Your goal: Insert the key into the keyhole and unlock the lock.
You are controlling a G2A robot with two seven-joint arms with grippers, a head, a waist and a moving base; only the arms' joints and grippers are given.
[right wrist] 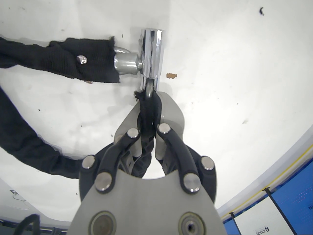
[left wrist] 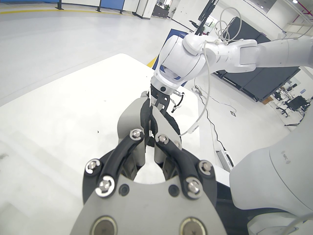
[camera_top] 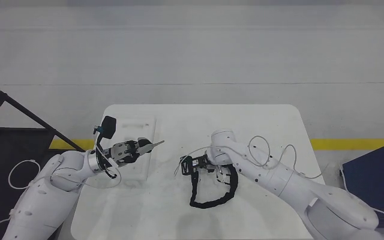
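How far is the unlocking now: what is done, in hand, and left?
Done: left gripper holds the key; right gripper clamps the black chain sleeve beside the chrome lock. In hand: the key points level, high over the table, not touching the lock. Left: inserting and turning.

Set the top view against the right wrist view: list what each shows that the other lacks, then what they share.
Top view has the left tool gripping the key beside a white tray, plus the whole loop of the black sleeved chain. Right wrist view has the chrome lock in detail, a rivet in the chain's sleeve and a brown fleck beside the lock. Both show the right tool shut on the chain over the white table.
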